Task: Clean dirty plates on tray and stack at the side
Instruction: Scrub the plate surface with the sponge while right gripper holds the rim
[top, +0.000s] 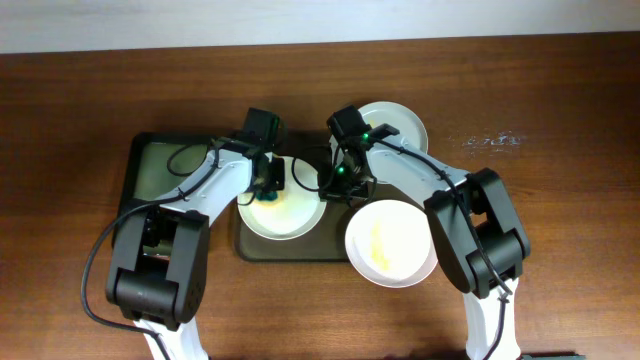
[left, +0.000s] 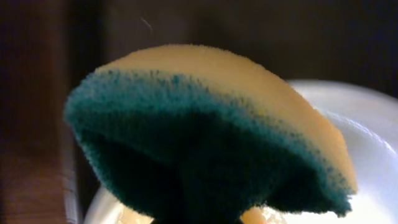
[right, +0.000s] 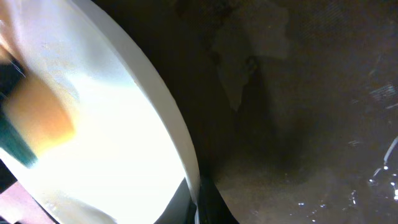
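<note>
Overhead view of a dark wooden worktop (top: 560, 80) where two robot arms meet over a dark tray (top: 290, 250). The left pincer (top: 268, 185) is clenched on a sponge (left: 211, 143), green scouring face above and yellow foam below. It is lowered onto the left plate (top: 283, 215), which lies on the tray. The right pincer (top: 340, 183) appears to grasp that plate's right rim: in the right wrist view the white edge runs down between its dark fingers.

A smeared plate (top: 392, 242) with yellow streaks sits at the tray's right edge; whether it is on the tray or just beside it is unclear. A third plate (top: 402, 122), with a yellow stain, rests on the worktop beyond the tray. A smaller black tray (top: 160, 170) lies to the left.

The step in hand looks like scrubbing the left plate. To do it well, hold the yellow face flat and sweep the whole basin (including the side nearest the right pincer) with light downward pressure. Meanwhile the right pincer should steady the rim so the plate cannot skid or tip. A yellowish tinge beside the sponge suggests more passes are needed.
</note>
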